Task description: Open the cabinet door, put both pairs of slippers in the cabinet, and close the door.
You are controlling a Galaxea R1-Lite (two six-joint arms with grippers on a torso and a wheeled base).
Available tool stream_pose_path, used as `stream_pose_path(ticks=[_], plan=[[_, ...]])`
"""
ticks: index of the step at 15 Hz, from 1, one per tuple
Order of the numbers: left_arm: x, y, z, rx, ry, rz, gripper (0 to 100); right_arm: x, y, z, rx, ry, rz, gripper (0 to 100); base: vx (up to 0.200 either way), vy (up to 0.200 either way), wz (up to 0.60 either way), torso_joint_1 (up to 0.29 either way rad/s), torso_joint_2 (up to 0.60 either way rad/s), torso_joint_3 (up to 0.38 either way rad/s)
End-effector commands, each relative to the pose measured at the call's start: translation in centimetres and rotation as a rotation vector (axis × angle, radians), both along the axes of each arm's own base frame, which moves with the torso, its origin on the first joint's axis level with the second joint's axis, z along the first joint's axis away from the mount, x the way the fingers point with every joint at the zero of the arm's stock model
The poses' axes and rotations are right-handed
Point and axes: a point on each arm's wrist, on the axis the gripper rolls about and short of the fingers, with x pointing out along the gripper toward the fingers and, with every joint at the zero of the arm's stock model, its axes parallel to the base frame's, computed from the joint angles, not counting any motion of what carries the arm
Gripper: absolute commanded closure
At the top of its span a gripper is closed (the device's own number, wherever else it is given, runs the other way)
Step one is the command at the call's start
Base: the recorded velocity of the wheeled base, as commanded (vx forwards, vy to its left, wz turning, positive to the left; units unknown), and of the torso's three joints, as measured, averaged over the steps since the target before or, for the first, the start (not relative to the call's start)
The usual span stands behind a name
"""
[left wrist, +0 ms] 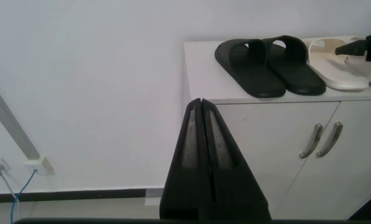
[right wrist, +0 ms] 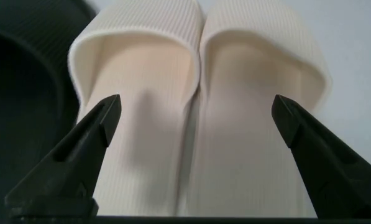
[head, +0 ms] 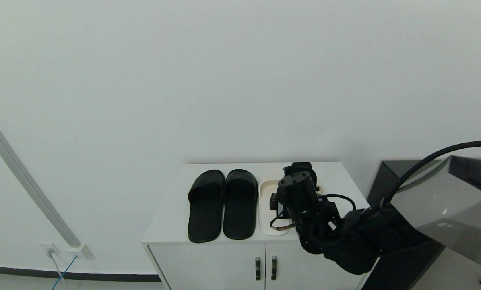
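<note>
A pair of black slippers lies side by side on top of the white cabinet, with a pair of cream slippers just to their right. Both cabinet doors are closed, their two dark handles meeting in the middle. My right gripper hovers open just over the cream slippers, one finger on each outer side of the pair. My left gripper is shut with nothing in it, held low and to the left of the cabinet, where the black slippers show on top.
A bare white wall stands behind the cabinet. A dark unit sits to the cabinet's right. Wall sockets with cables are low on the left, below a slanted trim strip.
</note>
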Motion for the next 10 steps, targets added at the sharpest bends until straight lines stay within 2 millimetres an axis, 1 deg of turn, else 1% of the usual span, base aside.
stream_pose_path(ticks=[1, 2, 3, 6, 10], plan=[[0.0, 0.0, 0.0, 0.000, 0.000, 0.000, 100, 2.0, 0.4, -1.3, -0.012, 0.000, -0.025, 0, 0.000, 0.000, 0.00, 0.000, 0.00, 0.000], [0.0, 0.0, 0.0, 0.000, 0.000, 0.001, 100, 2.6, 0.4, -1.4, -0.017, -0.003, -0.031, 0, 0.000, 0.000, 0.00, 0.000, 0.00, 0.000], [0.0, 0.0, 0.0, 0.000, 0.000, 0.001, 100, 3.7, 0.5, -1.8, -0.024, -0.011, -0.042, 0, 0.000, 0.000, 0.00, 0.000, 0.00, 0.000], [0.0, 0.0, 0.0, 0.000, 0.000, 0.003, 100, 5.6, 0.3, -1.7, -0.036, -0.035, -0.062, 0, 0.000, 0.000, 0.00, 0.000, 0.00, 0.000], [0.0, 0.0, 0.0, 0.000, 0.000, 0.003, 100, 6.4, 0.0, -1.7, -0.031, -0.042, -0.079, 0, 0.000, 0.000, 0.00, 0.000, 0.00, 0.000]])
